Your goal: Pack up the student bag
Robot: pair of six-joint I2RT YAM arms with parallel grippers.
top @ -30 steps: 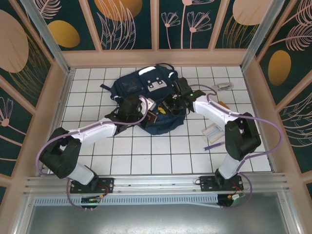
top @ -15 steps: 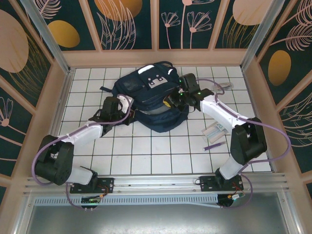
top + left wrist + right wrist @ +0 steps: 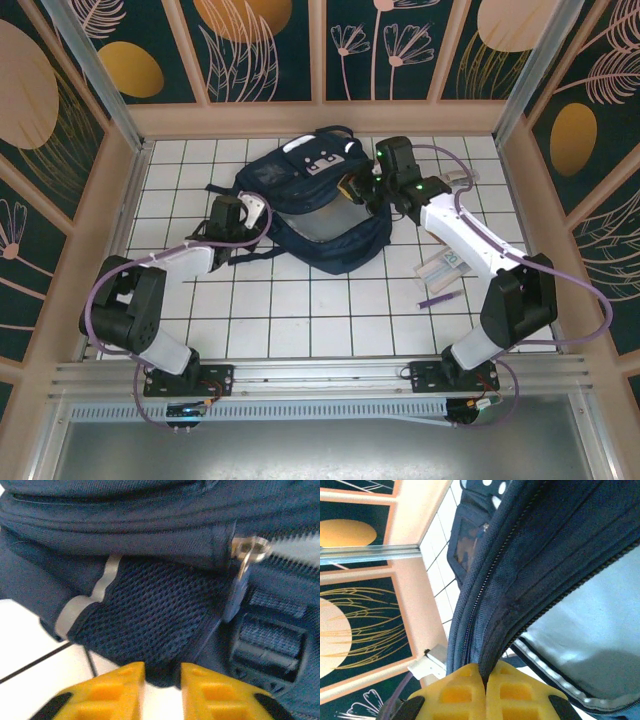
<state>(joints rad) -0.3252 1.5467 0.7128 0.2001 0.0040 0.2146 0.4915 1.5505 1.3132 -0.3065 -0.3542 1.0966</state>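
The student bag [image 3: 300, 190], a navy-blue backpack with white stripes, lies at the back middle of the tiled table, its pale grey lining [image 3: 325, 228] showing through the open mouth. My right gripper [image 3: 360, 190] is at the bag's right rim. In the right wrist view its yellow fingers [image 3: 465, 692] are shut on the zipper-edged rim [image 3: 492, 645], holding it up. My left gripper [image 3: 252, 212] is at the bag's left side. Its yellow fingers [image 3: 117, 687] stand apart, with the corner of the mesh side pocket [image 3: 150, 615] at the gap's mouth, not pinched.
A clear packet with banknotes [image 3: 445, 265] and a purple pen [image 3: 438, 299] lie on the tiles right of the bag. A small pale item [image 3: 462, 178] sits at the back right. Enclosure walls ring the table. A zipper pull [image 3: 244, 555] and strap buckle [image 3: 265, 640] are near my left fingers.
My right gripper has pulled the bag's rim up and toward the back, shifting the bag. My left gripper has left the bag's mouth, moved to its left side, and parted its jaws.
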